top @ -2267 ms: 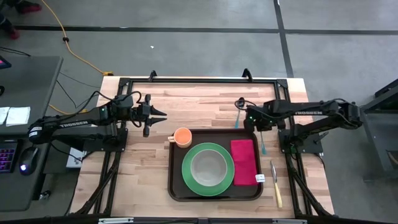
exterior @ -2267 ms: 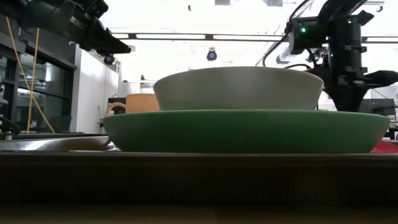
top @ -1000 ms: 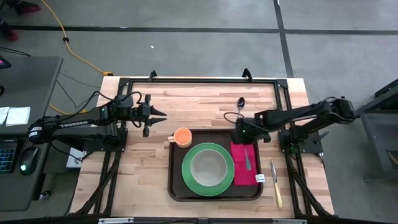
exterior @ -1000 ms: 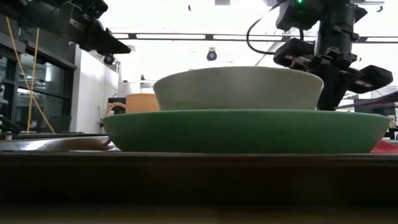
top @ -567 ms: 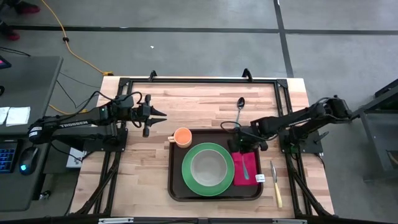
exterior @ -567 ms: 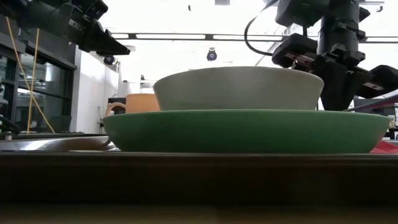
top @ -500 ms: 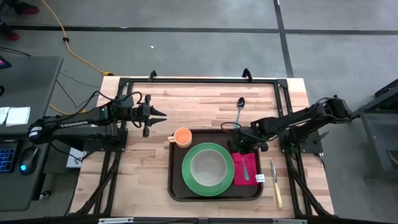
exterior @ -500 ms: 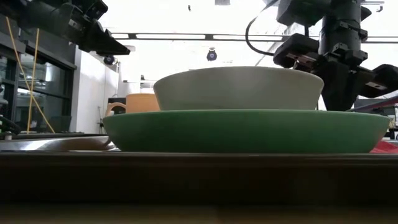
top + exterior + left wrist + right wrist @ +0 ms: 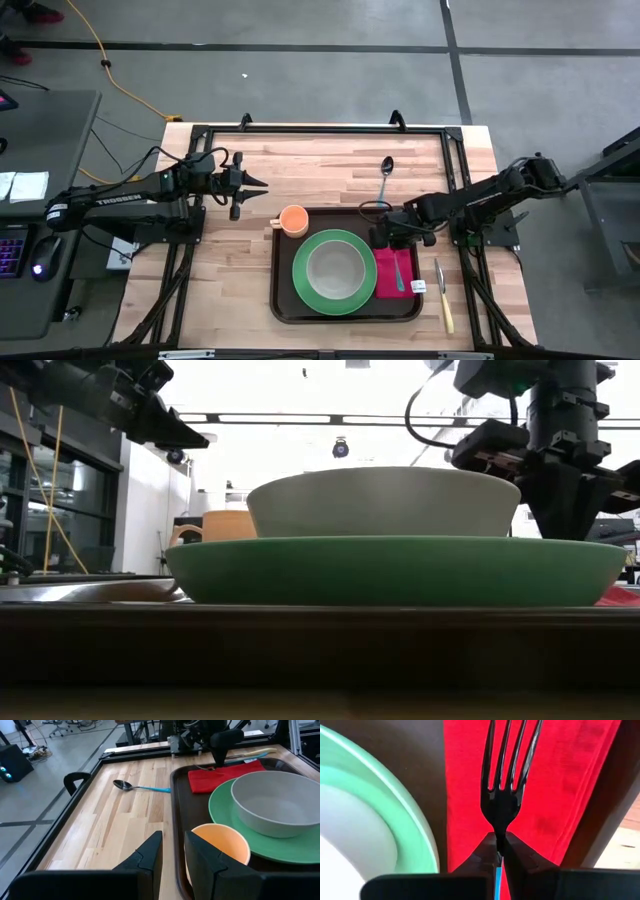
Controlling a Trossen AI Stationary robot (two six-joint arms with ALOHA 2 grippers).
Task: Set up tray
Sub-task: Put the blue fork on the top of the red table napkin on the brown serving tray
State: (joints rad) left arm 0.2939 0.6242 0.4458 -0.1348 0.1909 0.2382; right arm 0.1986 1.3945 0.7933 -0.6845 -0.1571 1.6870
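Observation:
The dark brown tray [image 9: 280, 300] lies on the wooden table. It carries a green plate [image 9: 305, 290] with a pale bowl [image 9: 335, 268], an orange cup [image 9: 293, 219] and a red napkin [image 9: 385, 278]. My right gripper [image 9: 393, 243] stands over the napkin's far part, shut on a fork [image 9: 400, 272] with a light blue handle. The fork's tines [image 9: 507, 770] reach over the napkin [image 9: 560, 785] toward the far edge. My left gripper [image 9: 262, 186] hovers open over the table, left of the tray's far corner, with nothing between its fingers. My right gripper pinches the fork's neck [image 9: 499, 827] between its two fingertips, just behind the tines. The blue handle [image 9: 497, 870] runs back between the fingers. They come steeply from above and lie along the fork. Whether the tines rest on the napkin I cannot tell.
A spoon [image 9: 385, 172] with a blue handle lies on the bare wood beyond the tray's far right corner. A knife [image 9: 444, 300] lies on the table right of the tray. A black frame [image 9: 320, 129] runs along the table's far edge.
My right gripper has moved a little toward the table's near edge over the napkin, carrying the fork along with it, and has rolled slightly. It stays shut on the fork.

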